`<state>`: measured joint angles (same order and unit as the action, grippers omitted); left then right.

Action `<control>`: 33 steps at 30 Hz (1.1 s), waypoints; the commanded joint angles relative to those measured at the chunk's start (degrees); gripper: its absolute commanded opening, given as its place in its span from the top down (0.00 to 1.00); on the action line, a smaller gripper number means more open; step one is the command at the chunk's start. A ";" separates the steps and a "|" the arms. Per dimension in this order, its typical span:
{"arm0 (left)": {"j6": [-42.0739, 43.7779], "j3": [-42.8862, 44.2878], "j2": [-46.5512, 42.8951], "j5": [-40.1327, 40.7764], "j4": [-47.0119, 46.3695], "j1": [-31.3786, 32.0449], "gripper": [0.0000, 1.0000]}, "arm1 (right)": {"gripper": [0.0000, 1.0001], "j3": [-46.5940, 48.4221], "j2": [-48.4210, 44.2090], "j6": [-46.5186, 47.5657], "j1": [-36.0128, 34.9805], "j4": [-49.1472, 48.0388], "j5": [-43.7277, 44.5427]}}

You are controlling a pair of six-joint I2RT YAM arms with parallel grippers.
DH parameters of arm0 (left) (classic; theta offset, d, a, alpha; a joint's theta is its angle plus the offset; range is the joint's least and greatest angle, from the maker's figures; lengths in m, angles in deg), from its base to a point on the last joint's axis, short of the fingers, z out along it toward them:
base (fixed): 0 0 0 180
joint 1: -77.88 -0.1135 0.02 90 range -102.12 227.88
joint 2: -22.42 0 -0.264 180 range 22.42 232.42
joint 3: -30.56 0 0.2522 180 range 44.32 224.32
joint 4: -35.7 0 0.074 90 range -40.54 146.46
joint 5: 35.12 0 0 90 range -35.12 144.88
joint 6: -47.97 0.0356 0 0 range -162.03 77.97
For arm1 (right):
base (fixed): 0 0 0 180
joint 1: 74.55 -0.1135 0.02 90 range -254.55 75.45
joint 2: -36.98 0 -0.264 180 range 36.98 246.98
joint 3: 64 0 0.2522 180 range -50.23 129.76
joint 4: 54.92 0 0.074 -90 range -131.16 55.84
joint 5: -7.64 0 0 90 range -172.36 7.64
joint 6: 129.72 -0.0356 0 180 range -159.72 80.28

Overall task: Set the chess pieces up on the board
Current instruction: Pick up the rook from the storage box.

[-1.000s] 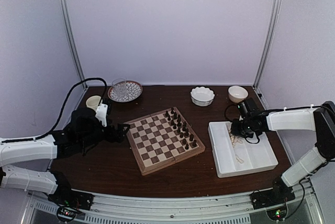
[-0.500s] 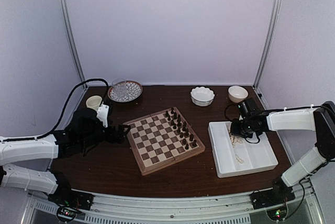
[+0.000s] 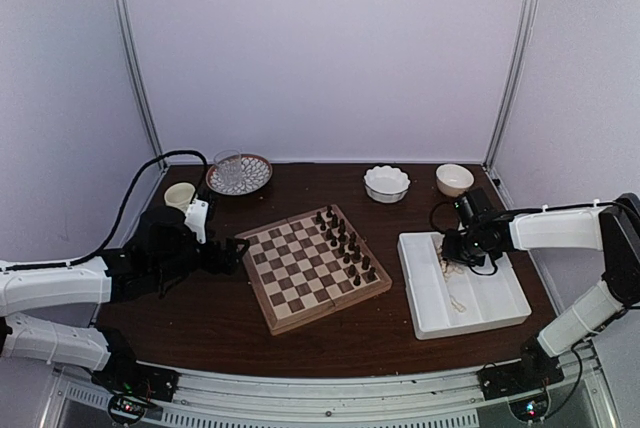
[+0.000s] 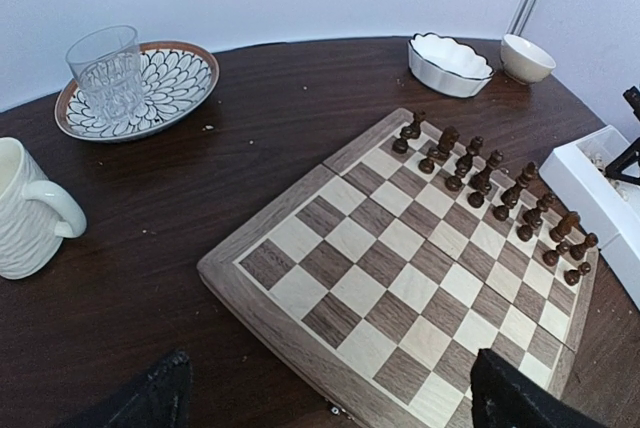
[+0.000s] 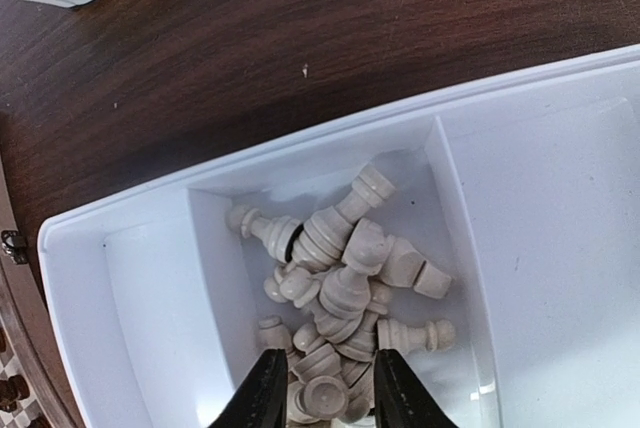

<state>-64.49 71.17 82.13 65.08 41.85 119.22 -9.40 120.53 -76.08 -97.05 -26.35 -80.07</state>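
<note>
Your right gripper (image 5: 322, 393) sits half-parted over the chess pieces (image 5: 345, 278) in the tray (image 5: 130, 288); left gripper (image 4: 330, 400) gapes wide at the board (image 4: 400, 258).

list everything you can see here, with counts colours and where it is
table: one, dark brown, under everything
board: one, brown checks, centre
dark pieces: two rows, dark brown, board's right side
chess pieces: a pile, cream, tray's middle compartment
tray: one, white, right of board
plate: one, patterned, far left
glass: one, clear, on plate
mug: one, cream, beside plate
scalloped bowl: one, white, far middle
small bowl: one, cream, far right
left fingers: two, black, open, near board's left corner
right fingers: two, black, apart over the pile
</note>
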 commanded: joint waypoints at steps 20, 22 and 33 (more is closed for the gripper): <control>0.62 0.36 -3.08 -0.55 -0.98 -0.03 0.03 | 0.87 -3.07 -7.67 2.88 0.24 -4.37 -4.72; 0.94 0.31 -3.28 -0.57 -1.27 -0.04 0.03 | 0.90 -3.64 -9.60 4.01 0.26 -4.27 -3.08; 1.98 0.44 -3.45 -4.01 -1.72 -0.03 0.04 | 0.89 -10.56 -22.09 7.68 0.00 -13.79 -5.74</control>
<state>-63.57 71.17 79.33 62.85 42.22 119.22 -17.31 101.82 -70.79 -97.03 -32.75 -82.10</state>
